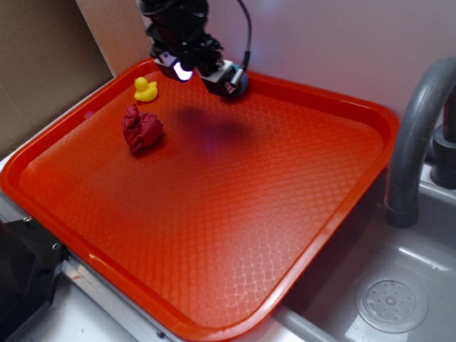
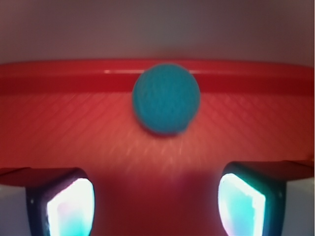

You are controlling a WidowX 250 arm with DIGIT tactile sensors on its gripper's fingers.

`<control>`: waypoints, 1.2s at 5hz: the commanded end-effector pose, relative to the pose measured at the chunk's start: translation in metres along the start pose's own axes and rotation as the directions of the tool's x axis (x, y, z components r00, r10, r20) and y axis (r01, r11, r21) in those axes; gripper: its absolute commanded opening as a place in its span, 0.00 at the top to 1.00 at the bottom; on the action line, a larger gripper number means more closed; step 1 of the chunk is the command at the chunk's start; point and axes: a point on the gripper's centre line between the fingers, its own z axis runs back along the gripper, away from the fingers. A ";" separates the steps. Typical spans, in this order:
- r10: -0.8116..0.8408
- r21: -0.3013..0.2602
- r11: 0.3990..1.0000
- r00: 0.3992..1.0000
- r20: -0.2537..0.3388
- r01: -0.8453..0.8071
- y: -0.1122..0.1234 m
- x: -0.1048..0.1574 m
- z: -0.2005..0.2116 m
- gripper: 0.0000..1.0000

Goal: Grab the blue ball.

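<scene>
Your claw (image 1: pixel 203 71) hangs above the far edge of the red tray (image 1: pixel 335 214), and its two fingers stand spread wide apart with nothing between them. In the wrist view the two fingertips (image 2: pixel 69 206) sit at the bottom corners, their inner faces glowing pale, and bare tray floor fills the gap between them.

You can see the blue ball (image 2: pixel 166 98) straight ahead of that gap in the wrist view, centred between the fingers but well clear of both. It rests on the tray floor just in front of the tray's raised far rim, close to it; whether it touches the rim you cannot tell, as the picture is blurred. The ball is round, so it has no long axis and points no particular way. Its surface looks finely textured. In the exterior view the ball is partly hidden behind the arm.

To one side of your claw in the exterior view, the small yellow duck (image 1: pixel 145 88) stands near the tray's far left corner, and the wrinkly red lump (image 1: pixel 141 128) lies just in front of it, apart from it. The tray sits partly over a grey sink (image 1: pixel 399 299), with a grey faucet (image 1: pixel 417 128) curving up at the right.
</scene>
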 end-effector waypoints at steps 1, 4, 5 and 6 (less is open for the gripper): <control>-0.012 0.084 0.996 0.991 0.132 0.001 -0.006 0.039 -0.014 0.00; -0.022 -0.078 0.997 0.995 0.093 0.030 0.007 0.034 0.004 1.00; -0.048 -0.112 0.992 0.998 0.042 0.053 0.003 0.007 0.054 1.00; -0.125 -0.159 0.980 0.991 -0.039 0.117 0.008 -0.021 0.108 1.00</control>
